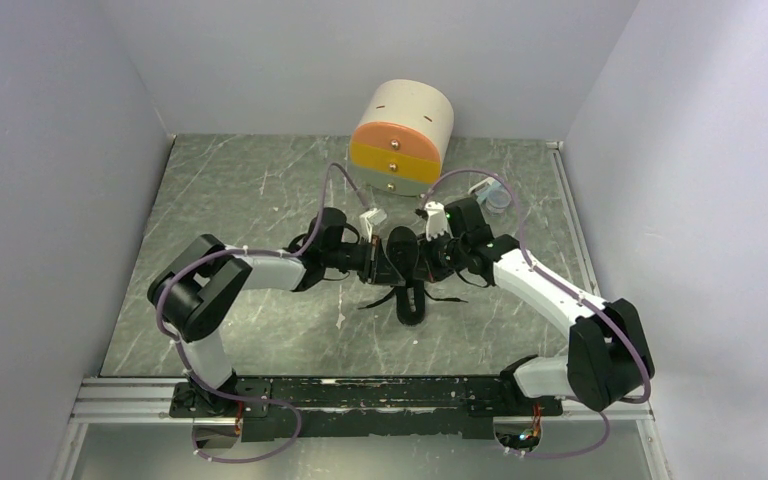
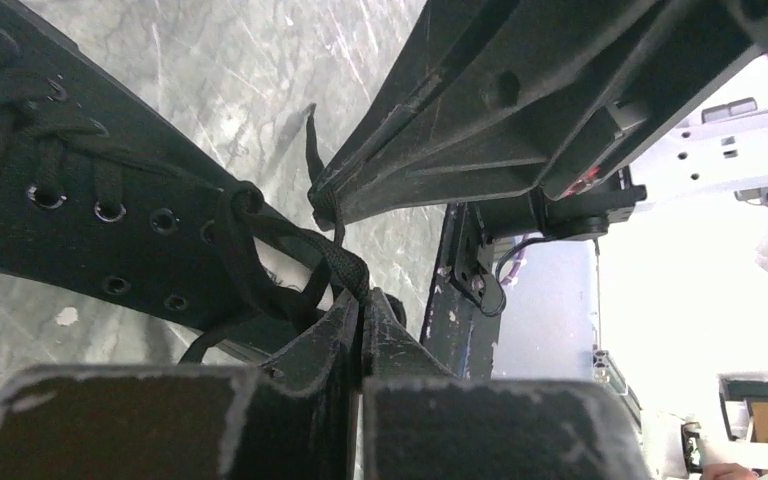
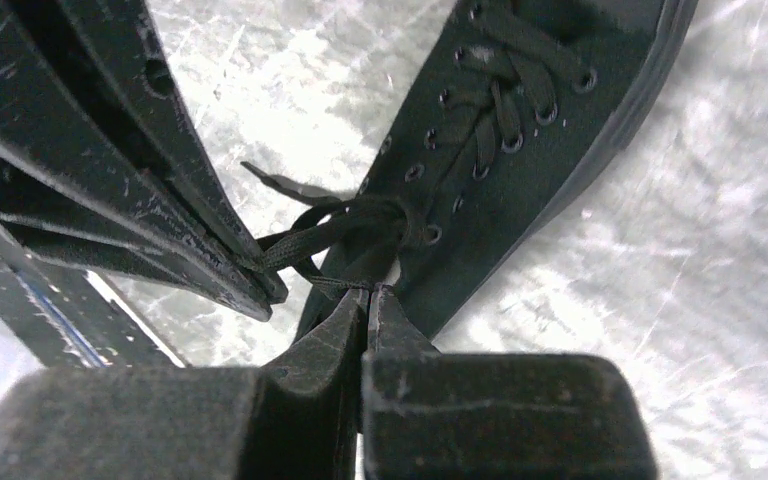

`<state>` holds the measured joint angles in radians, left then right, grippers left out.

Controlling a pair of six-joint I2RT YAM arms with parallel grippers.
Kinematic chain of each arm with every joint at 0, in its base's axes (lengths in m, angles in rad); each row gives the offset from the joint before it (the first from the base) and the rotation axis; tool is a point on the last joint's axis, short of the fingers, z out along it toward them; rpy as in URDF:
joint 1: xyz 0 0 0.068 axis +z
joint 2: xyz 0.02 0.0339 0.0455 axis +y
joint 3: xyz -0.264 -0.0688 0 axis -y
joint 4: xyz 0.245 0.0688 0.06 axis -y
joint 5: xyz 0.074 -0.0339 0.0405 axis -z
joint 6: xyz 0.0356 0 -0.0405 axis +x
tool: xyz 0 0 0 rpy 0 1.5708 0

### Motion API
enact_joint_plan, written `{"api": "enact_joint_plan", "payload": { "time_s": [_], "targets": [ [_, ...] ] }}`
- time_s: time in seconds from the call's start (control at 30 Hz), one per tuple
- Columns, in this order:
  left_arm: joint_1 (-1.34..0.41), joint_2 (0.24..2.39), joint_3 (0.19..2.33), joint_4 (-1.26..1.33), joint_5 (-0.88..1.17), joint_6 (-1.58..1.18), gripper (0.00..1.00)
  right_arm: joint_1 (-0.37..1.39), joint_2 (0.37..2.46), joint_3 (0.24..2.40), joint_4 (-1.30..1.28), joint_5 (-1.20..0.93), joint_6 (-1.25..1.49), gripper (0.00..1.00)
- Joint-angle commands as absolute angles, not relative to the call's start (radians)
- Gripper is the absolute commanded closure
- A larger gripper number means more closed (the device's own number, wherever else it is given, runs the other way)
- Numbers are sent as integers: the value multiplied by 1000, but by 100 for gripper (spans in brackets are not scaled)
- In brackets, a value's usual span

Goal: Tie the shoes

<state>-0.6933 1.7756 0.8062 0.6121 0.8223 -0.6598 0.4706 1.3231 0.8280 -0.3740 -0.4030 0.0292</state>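
Observation:
The black shoe lies in the middle of the marble table, with both grippers meeting just above it. Seen from the left wrist, the shoe shows its eyelets, and my left gripper is shut on a strand of black lace. My right gripper comes in from above, shut on another strand. In the right wrist view, the right gripper pinches the lace right beside the shoe. The left gripper holds the lace where it crosses. Loose lace ends trail on the table.
A round cream drawer box with orange and yellow drawer fronts stands at the back, just behind the grippers. A small pale object lies at the back right. Grey walls enclose the table on three sides, and the arms' mounting rail runs along the near edge.

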Motion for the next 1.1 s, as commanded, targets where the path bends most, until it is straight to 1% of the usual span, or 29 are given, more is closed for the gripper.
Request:
{"api": "enact_joint_plan", "payload": {
  "time_s": [0.0, 0.13, 0.3, 0.4, 0.43, 0.53, 0.67, 0.9, 0.93, 1.0, 1.03, 1.07],
  "targets": [
    [-731, 1746, 813, 556, 766, -586, 95, 464, 1331, 834, -473, -372, 235, 100],
    [-773, 1707, 798, 455, 676, -508, 95, 464, 1311, 778, -457, -352, 274, 100],
    [-825, 1688, 781, 322, 581, -445, 95, 457, 1329, 774, -486, -340, 268, 100],
    [-841, 1666, 761, 306, 540, -438, 95, 453, 1318, 764, -463, -345, 271, 100],
    [-842, 1658, 753, 306, 529, -442, 94, 450, 1316, 761, -453, -352, 269, 100],
    [-842, 1646, 744, 305, 507, -458, 83, 447, 1312, 758, -432, -356, 261, 100],
    [-842, 1618, 744, 309, 484, -479, 70, 445, 1309, 765, -432, -367, 237, 100],
    [-839, 1524, 781, 155, 431, -420, 51, 445, 1312, 768, -429, -410, 222, 100],
    [-838, 1513, 790, 122, 418, -406, 46, 446, 1310, 765, -424, -422, 226, 100],
    [-832, 1486, 807, 72, 412, -380, 9, 445, 1307, 757, -408, -437, 229, 100],
    [-827, 1474, 815, 51, 409, -363, 4, 445, 1307, 754, -405, -440, 229, 100],
    [-821, 1465, 823, 31, 406, -353, 3, 445, 1308, 753, -404, -438, 229, 100]
  ]
}}
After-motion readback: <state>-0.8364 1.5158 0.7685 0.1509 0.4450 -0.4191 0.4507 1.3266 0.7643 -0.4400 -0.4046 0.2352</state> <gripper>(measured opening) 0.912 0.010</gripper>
